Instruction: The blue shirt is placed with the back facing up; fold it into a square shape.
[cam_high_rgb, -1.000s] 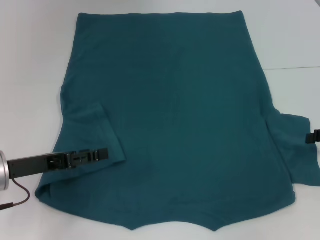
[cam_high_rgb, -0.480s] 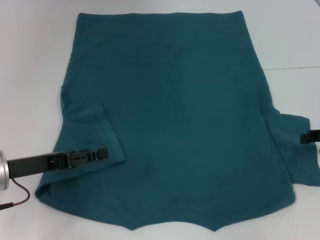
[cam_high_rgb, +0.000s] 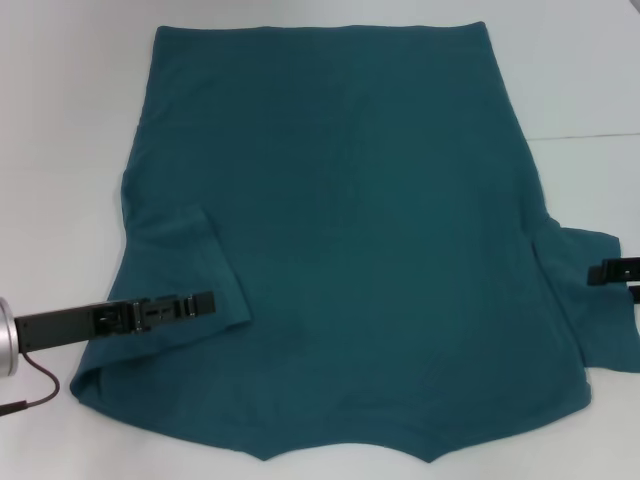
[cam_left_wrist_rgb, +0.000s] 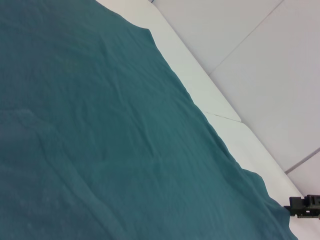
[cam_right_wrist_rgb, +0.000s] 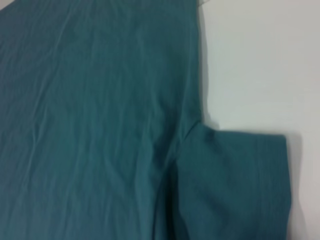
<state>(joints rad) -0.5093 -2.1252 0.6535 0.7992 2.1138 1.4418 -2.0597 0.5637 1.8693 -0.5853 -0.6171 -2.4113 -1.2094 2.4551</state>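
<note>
Shirt (cam_high_rgb: 350, 250) lies flat on the white table (cam_high_rgb: 60, 120), plain back up, covering most of the head view. Hem runs along the far edge; neckline notch sits at the near edge, just above the bottom of the view. No lettering visible.

Left sleeve (cam_high_rgb: 185, 265) is folded inward over the body, its cuff edge running diagonally toward the left gripper (cam_high_rgb: 205, 302). That gripper reaches in from the robot's left, low over the fabric, tip above the folded sleeve's near corner. Its black fingers are open above the cloth, not pinching it.

Right sleeve (cam_high_rgb: 600, 315) is spread outward on the table, unfolded. The right gripper (cam_high_rgb: 606, 271) enters from the right edge of the head view, its tip over the outer part of that sleeve. Only a small black end shows; open or closed cannot be told.

Left wrist view: broad wrinkled expanse of shirt (cam_left_wrist_rgb: 100, 140), table edge beyond, and the right gripper (cam_left_wrist_rgb: 302, 207) far off at the cloth's edge.

Right wrist view: right sleeve (cam_right_wrist_rgb: 235, 180) and armpit seam, with bare table (cam_right_wrist_rgb: 260, 60) alongside.
</note>
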